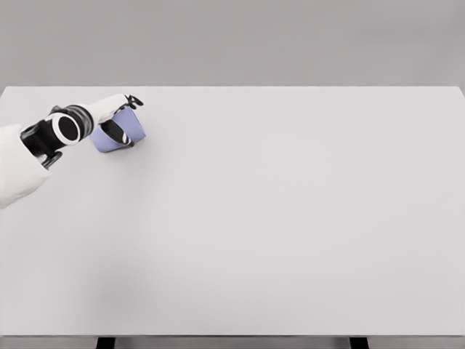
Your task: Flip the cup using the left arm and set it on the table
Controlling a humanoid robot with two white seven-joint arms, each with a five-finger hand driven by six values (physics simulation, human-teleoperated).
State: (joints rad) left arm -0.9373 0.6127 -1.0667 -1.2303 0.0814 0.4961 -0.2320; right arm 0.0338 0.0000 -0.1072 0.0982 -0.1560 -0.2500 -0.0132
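Note:
A pale blue cup (109, 139) lies tilted at the far left of the white table (276, 218), near its back edge. My left hand (120, 120) reaches over it from the left, its dark-tipped fingers curled around the cup's body. The white forearm and black-and-white wrist ring (67, 127) come in from the left edge. Most of the cup's upper side is hidden by the hand. I cannot tell which end of the cup is the opening. The right arm does not show.
The table's back edge runs just behind the hand, and its left edge lies close beside the forearm. Two dark table legs (106, 342) show at the bottom edge.

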